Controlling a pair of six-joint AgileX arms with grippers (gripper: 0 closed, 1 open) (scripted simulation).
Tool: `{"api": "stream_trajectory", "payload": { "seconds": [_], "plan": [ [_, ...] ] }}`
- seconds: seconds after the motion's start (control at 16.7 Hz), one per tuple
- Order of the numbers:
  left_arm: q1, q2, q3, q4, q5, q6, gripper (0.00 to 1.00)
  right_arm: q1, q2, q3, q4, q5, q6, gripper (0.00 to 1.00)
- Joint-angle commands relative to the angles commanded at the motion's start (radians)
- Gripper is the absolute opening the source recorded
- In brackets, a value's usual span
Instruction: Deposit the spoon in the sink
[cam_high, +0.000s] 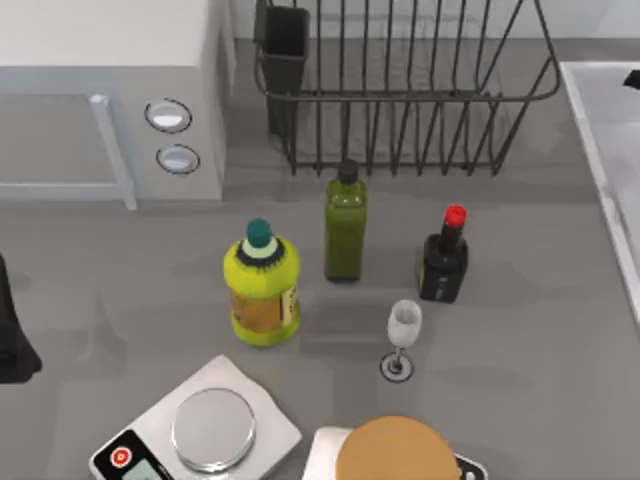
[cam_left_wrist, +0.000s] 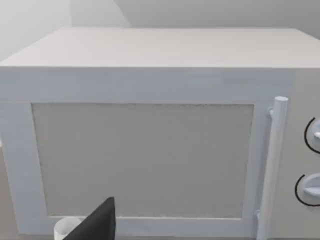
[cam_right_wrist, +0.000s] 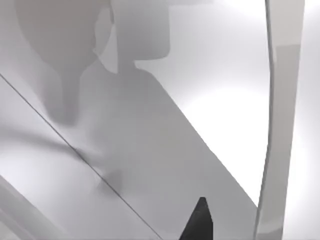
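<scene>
The sink (cam_high: 608, 150) is the pale basin with a raised rim at the table's far right edge. A dark bit of my right gripper (cam_high: 632, 78) shows over it at the frame's edge. The right wrist view looks down onto the sink's smooth grey-white surface (cam_right_wrist: 150, 150), with a dark tip of the right gripper (cam_right_wrist: 200, 222) low in the picture. A long pale strip (cam_right_wrist: 282, 125) runs beside it; I cannot tell whether it is the spoon or the sink's rim. My left arm (cam_high: 12, 340) stays parked at the table's left edge.
A white microwave (cam_high: 110, 100) stands back left, also facing the left wrist camera (cam_left_wrist: 150, 150). The black wire dish rack (cam_high: 400, 90) is at the back middle. A yellow bottle (cam_high: 262, 285), green bottle (cam_high: 345, 225), dark red-capped bottle (cam_high: 445, 260), wine glass (cam_high: 402, 335) and scale (cam_high: 200, 430) fill the middle and front.
</scene>
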Motion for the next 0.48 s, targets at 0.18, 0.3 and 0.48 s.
{"api": "stream_trajectory", "payload": {
  "seconds": [0.18,0.3,0.48],
  "plan": [
    [0.0,0.0,0.0,0.0,0.0,0.0,1.0,0.0,0.0,0.0,0.0,0.0,0.0,0.45],
    [0.0,0.0,0.0,0.0,0.0,0.0,1.0,0.0,0.0,0.0,0.0,0.0,0.0,0.6],
    [0.0,0.0,0.0,0.0,0.0,0.0,1.0,0.0,0.0,0.0,0.0,0.0,0.0,0.83]
  ]
}}
